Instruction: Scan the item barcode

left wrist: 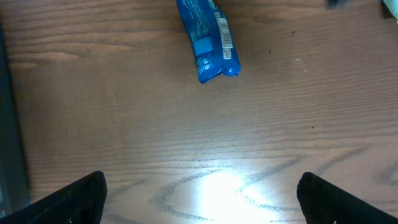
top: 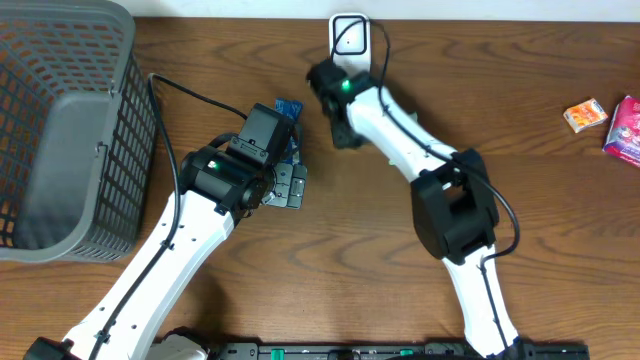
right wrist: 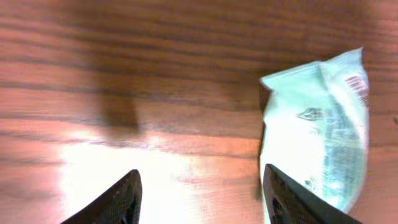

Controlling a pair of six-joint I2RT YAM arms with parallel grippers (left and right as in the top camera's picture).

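The blue packet (left wrist: 208, 40) lies flat on the wooden surface (top: 320, 270). In the left wrist view it sits in the upper middle of the frame and runs off the top edge. One sealed end points down the frame, and a white barcode strip runs along its right side.

The left claw (left wrist: 202, 177) is at the bottom of that view with its fingers (left wrist: 81, 196) spread as wide as the frame. Only bare, glare-lit wood shows between them. The packet is well ahead of the fingertips and touches neither.

In the right wrist view a different packet (right wrist: 323, 124) fills the right side, a pale green-white one, with its crimped end toward the top. The right claw (right wrist: 200, 171) is parted, with only wood in the gap. The pale packet lies outside that gap, just beside the right-hand finger (right wrist: 298, 202), which covers its lower left edge. Whether they touch I cannot tell.

From overhead the blue packet (top: 288, 106) shows only as a sliver, left of centre in the upper half, poking out past the black head of the left arm. The right arm's head is just to its right.

The surface is dark brown, grained wood. A grey mesh basket (top: 110, 60) stands in the upper left corner, and a white device (top: 350, 35) is at top centre. A small orange box (top: 585, 115) and a pink package (top: 625, 130) lie at the far right edge. Of the room, only a pale strip along the top of the overhead frame is visible.
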